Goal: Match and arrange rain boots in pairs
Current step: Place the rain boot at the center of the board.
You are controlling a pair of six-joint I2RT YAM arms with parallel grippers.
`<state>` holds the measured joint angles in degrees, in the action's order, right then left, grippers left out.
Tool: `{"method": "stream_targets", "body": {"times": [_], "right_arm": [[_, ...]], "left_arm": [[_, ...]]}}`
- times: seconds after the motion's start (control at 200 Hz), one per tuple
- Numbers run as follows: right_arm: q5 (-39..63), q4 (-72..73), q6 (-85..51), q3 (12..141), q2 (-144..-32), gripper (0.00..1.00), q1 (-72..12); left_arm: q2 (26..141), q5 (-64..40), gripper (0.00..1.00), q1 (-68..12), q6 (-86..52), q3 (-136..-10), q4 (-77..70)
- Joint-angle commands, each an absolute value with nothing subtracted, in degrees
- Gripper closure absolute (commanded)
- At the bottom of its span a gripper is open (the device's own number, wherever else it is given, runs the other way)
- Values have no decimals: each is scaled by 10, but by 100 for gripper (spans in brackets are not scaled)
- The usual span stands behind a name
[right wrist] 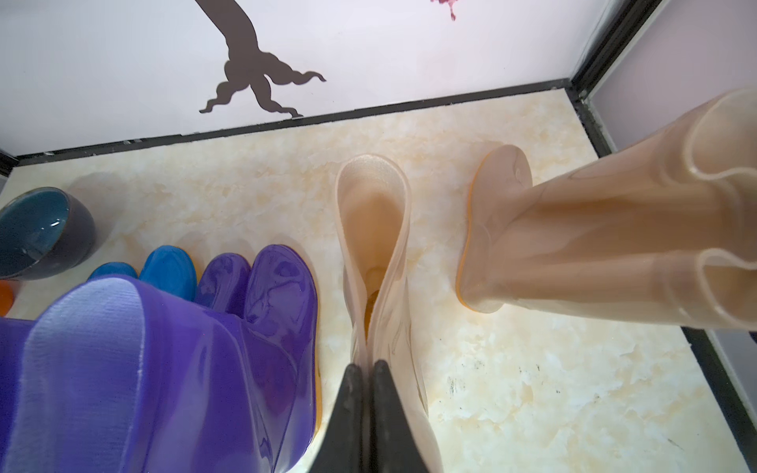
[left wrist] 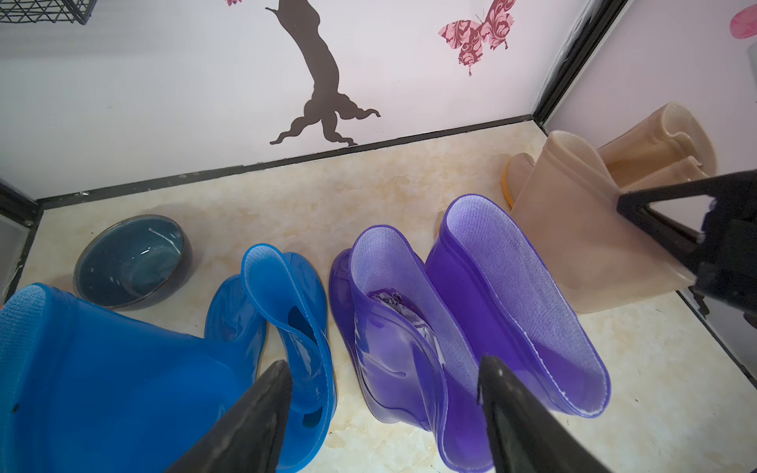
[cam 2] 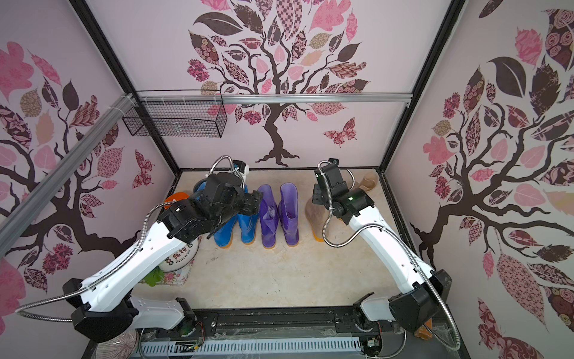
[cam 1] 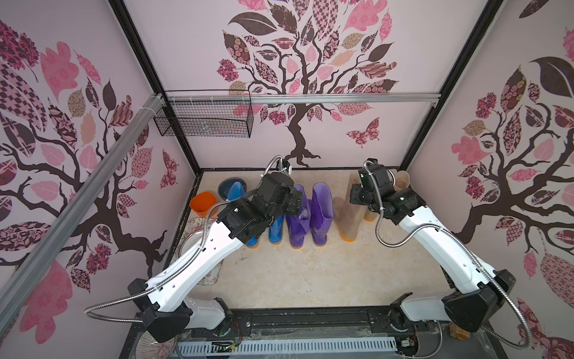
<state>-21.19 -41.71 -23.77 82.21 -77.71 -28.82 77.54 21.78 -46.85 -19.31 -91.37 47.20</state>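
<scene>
Jaws of the right gripper [right wrist: 367, 368] were pinched shut on the cuff of one beige boot [right wrist: 370, 213]; the left gripper [left wrist: 385, 362] hung wide, empty. Already the blue boots [cam 2: 248, 227] and purple boots [cam 2: 289, 217] stood paired; the second beige boot [right wrist: 594, 229] leaned apart, so that pair seemed left.

Blue boots [left wrist: 102, 389], then purple boots [left wrist: 512, 307], are stood upright in pairs beside bowl [left wrist: 131, 262]; beige boots [left wrist: 573, 245] farthest, apart.
</scene>
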Motion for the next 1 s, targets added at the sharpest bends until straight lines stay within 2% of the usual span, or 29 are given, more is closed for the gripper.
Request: {"method": "stream_targets", "body": {"times": [0.0, 0.12, 0.155, 0.22, 0.28, 0.315, 0.46, 0.63, 0.715, 0.83, 0.995], "right_arm": [[-230, -374, -279, 827, -745, 100, -300], [-221, -373, -297, 813, -744, 100, -303], [-218, -371, -300, 812, -741, 88, -303], [-215, -366, -300, 809, -733, 78, -302], [-216, -363, -297, 810, -729, 56, -303], [-218, -364, -294, 813, -730, 48, -303], [-226, -384, -278, 833, -745, 26, -303], [-272, -397, -226, 887, -749, 14, -303], [-292, -412, -192, 933, -761, 12, -292], [-245, -439, -183, 984, -787, 11, -227], [-214, -469, -166, 987, -814, 6, -129]], "left_arm": [[777, 216, 26, -466, -198, -908, 467], [776, 216, 26, -466, -198, -908, 467], [777, 218, 26, -466, -197, -908, 467], [775, 219, 26, -466, -197, -906, 467], [773, 220, 26, -466, -196, -904, 466], [773, 221, 25, -466, -196, -904, 466], [774, 219, 25, -466, -196, -903, 463], [768, 225, 25, -466, -194, -900, 463], [766, 227, 25, -466, -192, -898, 462], [766, 227, 25, -466, -187, -898, 461], [769, 224, 25, -466, -178, -899, 466]]}}
